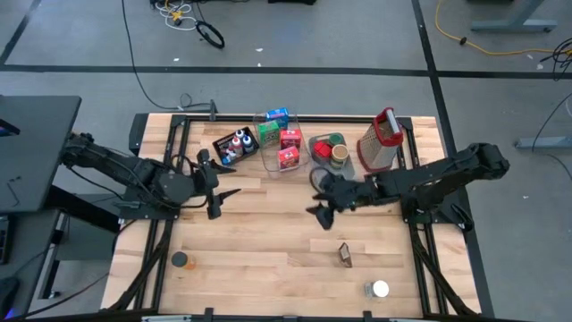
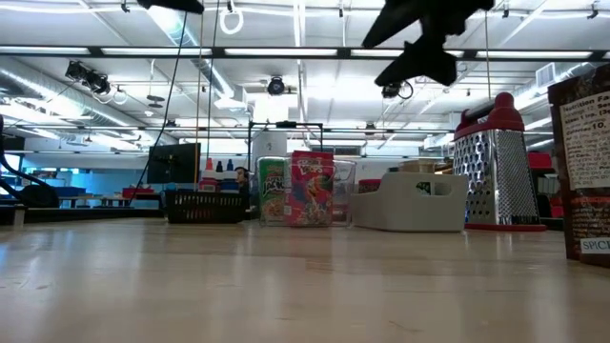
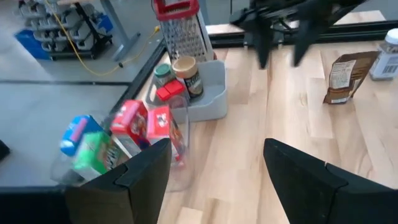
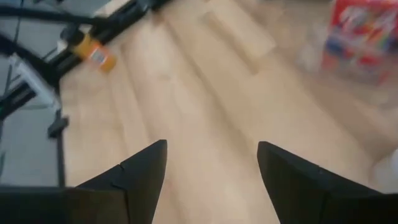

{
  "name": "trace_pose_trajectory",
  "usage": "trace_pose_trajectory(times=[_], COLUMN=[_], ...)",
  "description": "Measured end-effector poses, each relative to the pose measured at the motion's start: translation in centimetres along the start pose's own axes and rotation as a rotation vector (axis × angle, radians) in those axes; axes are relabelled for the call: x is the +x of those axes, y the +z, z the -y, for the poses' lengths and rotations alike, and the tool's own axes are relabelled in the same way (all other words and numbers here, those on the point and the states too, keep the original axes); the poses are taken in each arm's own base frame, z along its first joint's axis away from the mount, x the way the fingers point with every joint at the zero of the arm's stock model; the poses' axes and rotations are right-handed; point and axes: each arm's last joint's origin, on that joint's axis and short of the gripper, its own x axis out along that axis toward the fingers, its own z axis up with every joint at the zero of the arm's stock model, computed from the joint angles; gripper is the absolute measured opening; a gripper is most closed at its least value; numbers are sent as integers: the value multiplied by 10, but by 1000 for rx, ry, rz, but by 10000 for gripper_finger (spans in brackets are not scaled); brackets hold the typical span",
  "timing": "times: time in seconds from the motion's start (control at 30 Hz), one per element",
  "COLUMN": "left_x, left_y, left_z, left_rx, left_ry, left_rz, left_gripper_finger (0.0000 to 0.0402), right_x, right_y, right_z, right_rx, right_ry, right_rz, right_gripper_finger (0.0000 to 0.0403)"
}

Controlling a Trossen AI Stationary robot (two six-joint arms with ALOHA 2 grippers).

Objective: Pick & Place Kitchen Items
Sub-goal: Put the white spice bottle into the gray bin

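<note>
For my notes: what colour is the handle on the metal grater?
Red. The grater's handle shows best in the high view, at the table's far edge.

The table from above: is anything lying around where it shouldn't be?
Three items sit loose on the wooden table, away from the trays: a small dark round jar, a brown pouch and a white-capped bottle. Nothing looks spilled or broken.

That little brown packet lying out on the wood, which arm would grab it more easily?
Probably the right: its open gripper hangs nearer the brown packet. The left gripper, also open and empty, sits farther across the table.
</note>
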Motion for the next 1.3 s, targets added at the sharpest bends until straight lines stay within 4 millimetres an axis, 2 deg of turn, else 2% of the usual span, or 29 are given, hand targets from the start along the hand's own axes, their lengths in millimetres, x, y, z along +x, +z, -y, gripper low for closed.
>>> trace_pose_trajectory(times=[0.17,0.37,0.53,0.67,0.93,1.03,1.17,1.3], left_x=[15,27,29,29,29,28,28,28], left_y=[-25,-47,-48,-45,-37,-34,-35,-35], left_z=[9,18,19,20,21,21,21,20], left_rx=[-56,-123,-145,-159,-150,-159,-164,-166], left_ry=[-17,-79,-85,-93,-104,-108,-106,-100], left_rz=[-27,-29,-4,27,98,120,119,119], left_gripper_finger=[265,265,265,265,265,265,265,265], right_x=[-7,-20,-29,-38,-54,-71,-101,-129], right_y=[-22,-43,-58,-73,-90,-95,-98,-108], right_z=[-20,-38,-50,-63,-80,-85,-91,-94], right_rx=[-56,-256,-183,-129,-164,-203,-341,-544], right_ry=[107,336,494,537,549,588,631,602], right_rz=[-120,-304,-493,-580,-519,-477,-296,-85], right_gripper_finger=[247,226,215,206,192,187,180,173])
